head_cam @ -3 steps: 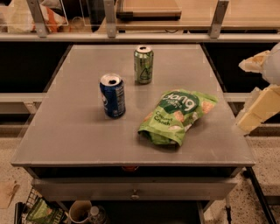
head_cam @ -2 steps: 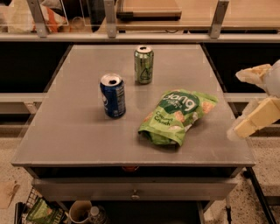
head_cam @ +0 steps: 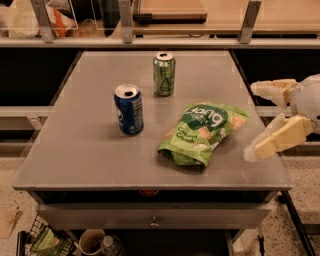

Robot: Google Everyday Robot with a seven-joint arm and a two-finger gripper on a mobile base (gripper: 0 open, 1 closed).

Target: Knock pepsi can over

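We see the pepsi can [head_cam: 129, 110] standing upright on the grey table [head_cam: 75, 150], left of centre; a green can [head_cam: 164, 75] stands behind it and to its right, apart from it; a green snack bag [head_cam: 202, 132] lies flat to the right. The gripper [head_cam: 250, 122] hovers at the table's right edge, fingers spread wide and holding nothing, well apart from the pepsi can; it seems to sit well above the surface.

A grey metal surface [head_cam: 75, 150] with a drawer [head_cam: 155, 217] under its front edge stands on a speckled floor [head_cam: 305, 200]. Behind it a wooden counter [head_cam: 225, 10] runs on metal posts [head_cam: 125, 20]. The gripper [head_cam: 250, 121] hangs, fingers apart, at the surface's right edge
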